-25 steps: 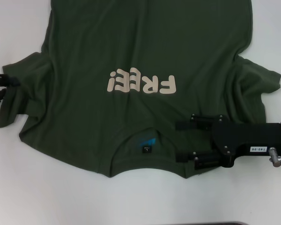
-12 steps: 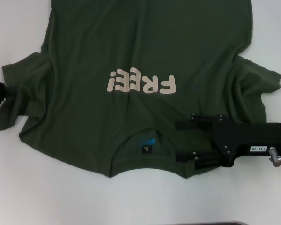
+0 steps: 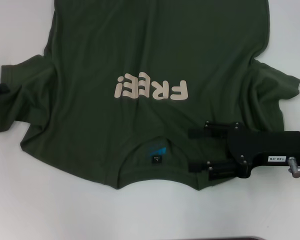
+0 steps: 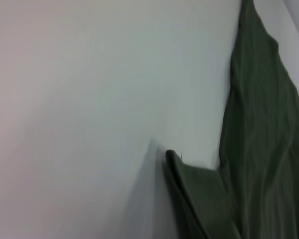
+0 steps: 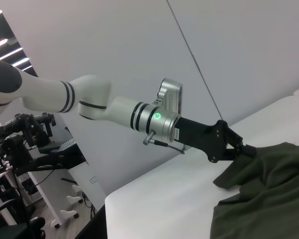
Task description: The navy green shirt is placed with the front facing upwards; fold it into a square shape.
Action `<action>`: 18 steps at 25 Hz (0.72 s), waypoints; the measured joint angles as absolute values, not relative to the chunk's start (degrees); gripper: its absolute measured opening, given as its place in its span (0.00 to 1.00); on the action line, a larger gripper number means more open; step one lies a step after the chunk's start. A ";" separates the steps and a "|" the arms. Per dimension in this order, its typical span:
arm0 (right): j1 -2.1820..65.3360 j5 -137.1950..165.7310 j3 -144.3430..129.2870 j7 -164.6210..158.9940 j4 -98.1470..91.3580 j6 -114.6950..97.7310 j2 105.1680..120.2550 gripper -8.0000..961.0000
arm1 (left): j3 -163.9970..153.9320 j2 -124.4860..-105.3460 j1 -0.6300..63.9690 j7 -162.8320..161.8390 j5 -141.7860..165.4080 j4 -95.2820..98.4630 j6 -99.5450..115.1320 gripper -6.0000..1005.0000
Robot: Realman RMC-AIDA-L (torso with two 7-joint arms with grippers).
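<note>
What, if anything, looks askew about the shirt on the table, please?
The dark olive-green cotton T-shirt lies rumpled: both sleeves are bunched, and the left hand holds one sleeve tip pulled sideways. The right hand sits open by the collar.

We see a white table (image 3: pixel 50 205) filling the head view, evenly lit. Beyond its edge in the right wrist view stands a pale grey wall (image 5: pixel 249 45) with one thin diagonal seam. Ceiling strip lights (image 5: pixel 7 47) glow in the far corner — dark stands and cabling (image 5: pixel 25 144) cluster there.
</note>
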State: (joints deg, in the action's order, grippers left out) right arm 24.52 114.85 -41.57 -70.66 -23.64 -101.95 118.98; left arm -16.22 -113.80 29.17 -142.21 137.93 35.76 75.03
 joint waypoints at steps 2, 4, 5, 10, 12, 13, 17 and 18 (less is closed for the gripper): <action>24.52 114.81 -41.57 -70.66 -23.64 -101.95 118.98 0.97 | -15.77 -113.74 29.12 -142.16 137.61 35.91 75.06 0.05; 24.52 114.77 -41.57 -70.66 -23.64 -101.95 118.98 0.97 | -15.31 -113.60 29.04 -142.11 137.35 36.06 75.06 0.05; 24.54 114.76 -41.57 -70.66 -23.64 -101.95 118.98 0.97 | -14.90 -113.54 29.01 -142.07 137.30 36.19 75.06 0.05; 24.75 114.75 -41.57 -70.66 -23.64 -101.95 118.98 0.97 | -12.09 -113.05 28.89 -141.97 137.28 36.68 75.21 0.06; 24.79 114.76 -41.57 -70.66 -23.64 -101.95 118.98 0.97 | -11.22 -112.86 28.89 -141.93 137.28 36.68 75.44 0.06; 24.83 114.76 -41.57 -70.66 -23.65 -101.95 118.98 0.97 | -10.90 -112.79 28.91 -141.90 137.21 36.68 75.57 0.06; 24.92 114.76 -41.50 -70.66 -23.64 -101.90 118.98 0.97 | -10.59 -112.64 28.89 -141.77 135.32 36.75 75.57 0.06; 24.93 114.76 -41.50 -70.66 -23.64 -101.89 118.98 0.97 | -10.65 -112.63 28.85 -141.71 134.95 36.75 75.56 0.06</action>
State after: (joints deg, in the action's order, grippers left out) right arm 24.93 114.76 -41.50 -70.66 -23.64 -101.89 118.98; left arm -10.65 -112.63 28.85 -141.71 134.95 36.75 75.56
